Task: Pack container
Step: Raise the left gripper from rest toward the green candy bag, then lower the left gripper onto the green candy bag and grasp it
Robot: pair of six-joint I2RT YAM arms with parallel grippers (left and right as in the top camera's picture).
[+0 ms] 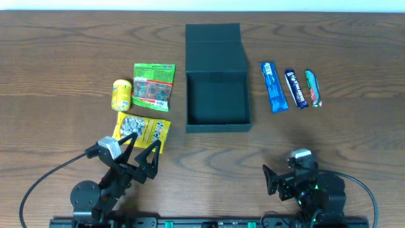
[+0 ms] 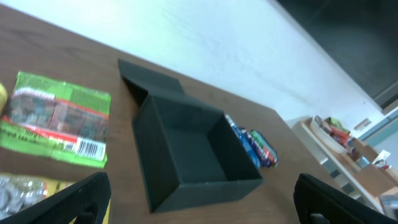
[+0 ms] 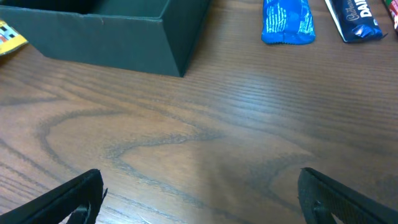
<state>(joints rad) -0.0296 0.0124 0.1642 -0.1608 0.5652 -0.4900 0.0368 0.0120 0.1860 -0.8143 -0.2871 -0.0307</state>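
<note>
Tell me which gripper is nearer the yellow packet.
Left. The left gripper is at the near edge of the yellow packet; the right gripper is well apart, on the other side of the container.

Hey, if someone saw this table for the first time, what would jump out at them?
The dark container stands open in the middle, lid laid back, nothing inside. Left of it lie a green packet, a yellow packet and a small yellow canister; right of it, a blue bar, a dark blue bar and a green bar lie in a row.
</note>
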